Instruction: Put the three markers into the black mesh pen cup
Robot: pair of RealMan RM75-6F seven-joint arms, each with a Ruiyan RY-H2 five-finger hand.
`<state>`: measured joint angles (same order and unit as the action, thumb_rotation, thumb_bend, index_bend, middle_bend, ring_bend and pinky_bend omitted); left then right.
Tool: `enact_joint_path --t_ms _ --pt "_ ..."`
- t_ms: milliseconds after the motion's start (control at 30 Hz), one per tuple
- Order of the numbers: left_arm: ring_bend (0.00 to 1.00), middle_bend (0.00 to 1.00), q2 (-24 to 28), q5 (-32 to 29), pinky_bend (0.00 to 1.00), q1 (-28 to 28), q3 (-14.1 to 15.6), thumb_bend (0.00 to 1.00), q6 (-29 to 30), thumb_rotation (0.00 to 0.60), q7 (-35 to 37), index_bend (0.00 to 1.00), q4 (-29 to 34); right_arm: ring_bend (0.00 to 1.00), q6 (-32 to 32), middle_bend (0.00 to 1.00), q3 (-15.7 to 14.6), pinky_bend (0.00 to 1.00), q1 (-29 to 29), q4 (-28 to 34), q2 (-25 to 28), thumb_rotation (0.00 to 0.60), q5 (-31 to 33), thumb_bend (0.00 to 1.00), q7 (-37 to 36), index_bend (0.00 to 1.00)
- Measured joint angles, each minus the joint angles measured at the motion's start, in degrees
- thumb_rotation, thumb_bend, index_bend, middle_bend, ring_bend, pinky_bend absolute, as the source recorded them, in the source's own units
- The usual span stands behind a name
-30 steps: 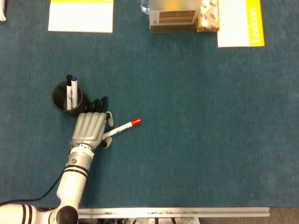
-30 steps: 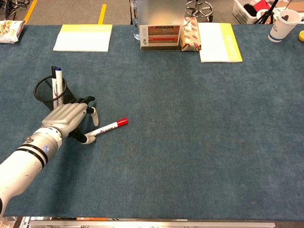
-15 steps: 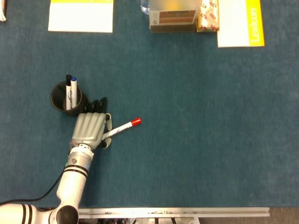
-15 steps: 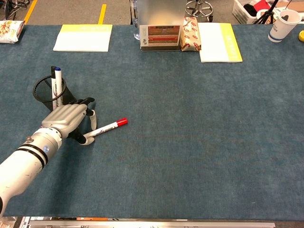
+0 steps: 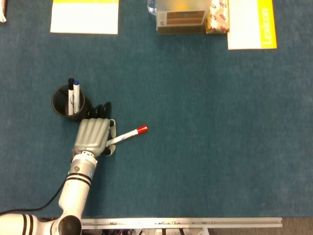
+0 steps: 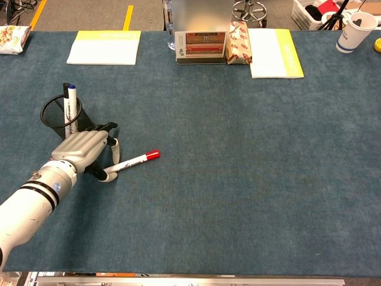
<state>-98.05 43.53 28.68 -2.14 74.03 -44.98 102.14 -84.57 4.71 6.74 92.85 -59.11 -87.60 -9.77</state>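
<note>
Left hand (image 5: 94,135) pinches the red-capped marker (image 5: 128,135) by its tail, near the tabletop's left edge. Marker's long axis is near flat, cap pointing right and slightly away. Two markers stand upright in the black mesh pen cup (image 5: 62,104) just beyond the hand.

Even, diffuse overhead lighting in both views; shadows soft and short. Head view slightly soft, colours cooler. Mild glare on white notepad (image 5: 84,16). Chest view sharper, slight barrel bowing along table (image 6: 250,179) edges.

Blue-carpeted table (image 6: 238,179) with pen cup (image 6: 56,116), red-capped marker (image 6: 134,161), notepads (image 6: 104,47).
</note>
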Motion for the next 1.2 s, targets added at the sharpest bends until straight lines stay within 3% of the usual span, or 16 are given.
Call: enact_joint_path --t_ms 667,1200 --pt "0.0 0.05 0.5 0.5 0.07 -0.3 -0.1 0.29 0.6 0.6 0.7 0.59 0.9 0.11 0.1 0.19 0.0 0.38 0.0 0.0 0.0 0.6 0.1 0.0 0.0 0.13" --pt "0.0 0.06 2.6 2.7 0.07 -0.3 0.5 0.29 3.7 0.6 -2.0 0.6 6.0 0.11 0.1 0.19 0.1 0.38 0.0 0.0 0.0 0.6 0.2 0.0 -0.1 0.13"
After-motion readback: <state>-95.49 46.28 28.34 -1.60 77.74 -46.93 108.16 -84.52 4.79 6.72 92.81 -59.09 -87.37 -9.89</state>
